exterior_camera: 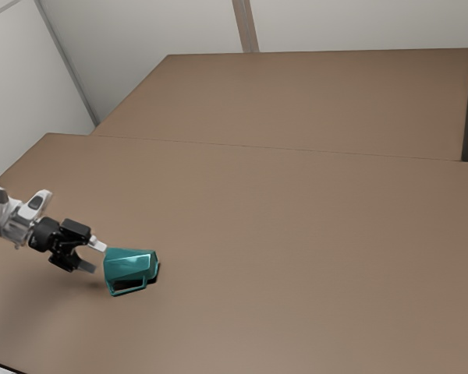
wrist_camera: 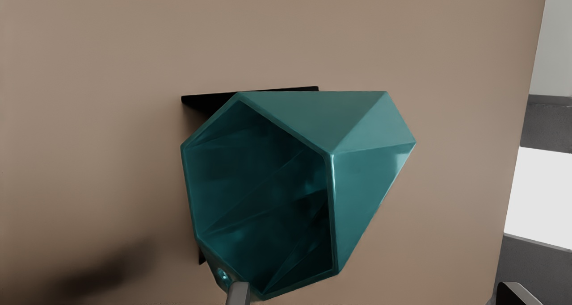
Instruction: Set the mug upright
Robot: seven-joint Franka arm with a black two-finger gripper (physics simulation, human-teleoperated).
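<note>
The mug (exterior_camera: pixel 131 266) lies on its side, mouth facing your fingers (exterior_camera: pixel 97 244), base pointing away; they're wide open, holding nothing, one perhaps touching its rim.

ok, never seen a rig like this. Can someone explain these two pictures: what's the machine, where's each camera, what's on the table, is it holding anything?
The machine is a single robot arm ending in a black two-finger gripper; both pictures are simulator renders. The exterior view is taken from the arm's side, with the arm coming in from that view's left. The wrist view comes from a camera on the arm's hand, so its own fingertips show at the bottom edge.

On the brown table lies a teal, faceted mug, tipped on its side with its mouth toward the gripper. Nothing is held: the fingers stand apart. One fingertip overlaps the mug's rim in the wrist view, but I can't tell whether they touch.
</note>
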